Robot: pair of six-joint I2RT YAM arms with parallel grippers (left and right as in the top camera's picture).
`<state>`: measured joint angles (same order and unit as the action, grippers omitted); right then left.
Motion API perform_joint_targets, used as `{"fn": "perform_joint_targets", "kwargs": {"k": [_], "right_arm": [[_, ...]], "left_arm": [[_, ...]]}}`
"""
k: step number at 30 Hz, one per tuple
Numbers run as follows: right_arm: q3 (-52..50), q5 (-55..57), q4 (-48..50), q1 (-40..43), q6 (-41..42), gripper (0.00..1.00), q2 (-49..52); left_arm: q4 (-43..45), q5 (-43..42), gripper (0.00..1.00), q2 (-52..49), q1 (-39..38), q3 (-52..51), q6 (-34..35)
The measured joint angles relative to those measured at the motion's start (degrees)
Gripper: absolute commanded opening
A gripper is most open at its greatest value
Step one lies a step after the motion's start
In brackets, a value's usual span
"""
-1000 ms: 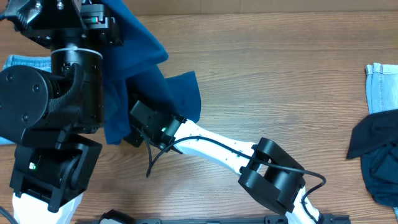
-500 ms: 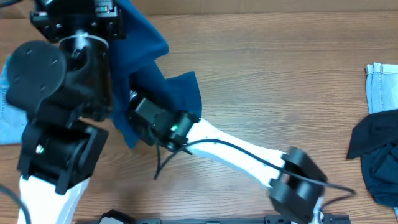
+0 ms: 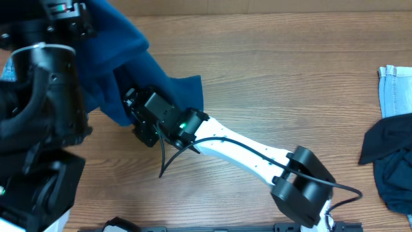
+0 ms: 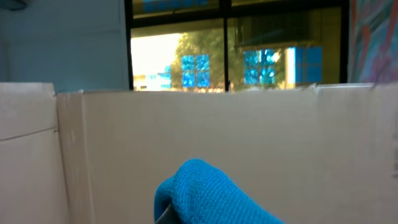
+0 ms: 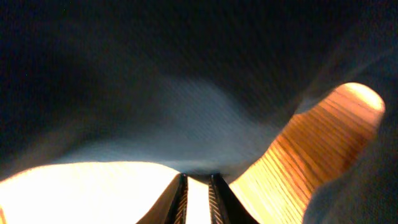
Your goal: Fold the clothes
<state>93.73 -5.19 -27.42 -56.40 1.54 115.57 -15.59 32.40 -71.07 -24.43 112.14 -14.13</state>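
Shirt: We see the blue shirt, a thin, soft jersey piece, hoisted at the table's upper left. It hangs in deep, limp folds, and one pointed corner spreads just beside the right arm's wrist.
Texture: From the left wrist view its fabric shows a fine knit, bunched into a rounded hump at the bottom of the frame.
Left gripper: The left gripper sits at the top of the hanging cloth, its jaws closed and clamped on the shirt.
Right gripper: The right gripper noses into the shirt's shadowed lower fold. Its two dark fingers stand close, with a bright slit between them and their tips against the cloth. We cannot tell whether they pinch it.
Right arm: The right arm is a glossy white shell with black joints, and it reaches in on a slant from the lower right. A black cable loops over it.
Table: The table is warm brown wood with a long straight grain.
Other garments: Light-blue denim jeans lie at the right edge, with a dark garment heaped just below them. Both are well apart from the shirt.
Backdrop: Pale cardboard panels stand under a window.
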Motion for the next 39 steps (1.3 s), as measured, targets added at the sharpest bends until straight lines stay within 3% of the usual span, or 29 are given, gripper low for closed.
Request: {"fn": "perform_joint_targets", "kwargs": {"k": [2, 7, 13, 19, 23, 28, 32, 39], "right_arm": [[-0.11, -0.61, 3.19, 0.02, 0.24, 0.46, 0.85], [-0.11, 2.78, 7.56, 0.02, 0.2, 0.47, 0.85], [-0.02, 8.24, -7.8, 1.75, -1.46, 0.49, 0.85], [0.0, 14.56, -10.64, 3.19, -0.76, 0.49, 0.87], [0.0, 19.78, -12.37, 10.23, 4.02, 0.49, 0.87], [0.0, 12.11, -12.02, 20.31, 4.81, 0.48, 0.87], [0.0, -0.07, -9.86, 18.62, 3.61, 0.47, 0.85], [0.0, -12.41, -15.41, 11.08, -2.16, 0.47, 0.72]], "left_arm": [[-0.2, -0.07, 0.04, 0.37, -1.88, 1.29, 0.0], [-0.76, -0.22, 0.04, 0.42, -5.31, 1.51, 0.0], [-1.33, 1.07, 0.04, 0.15, -5.49, 1.53, -2.67], [-6.21, 1.18, 0.04, -3.26, -5.49, 1.7, -3.87], [0.04, -2.38, 0.04, -4.7, -5.49, 1.68, -2.97], [1.53, -13.25, 0.04, -4.98, -5.49, 1.68, 6.86], [-6.1, -16.35, 0.04, -5.4, -5.49, 1.84, 10.91], [-12.13, -15.87, 0.04, -9.9, -5.49, 1.86, 8.81]]}}
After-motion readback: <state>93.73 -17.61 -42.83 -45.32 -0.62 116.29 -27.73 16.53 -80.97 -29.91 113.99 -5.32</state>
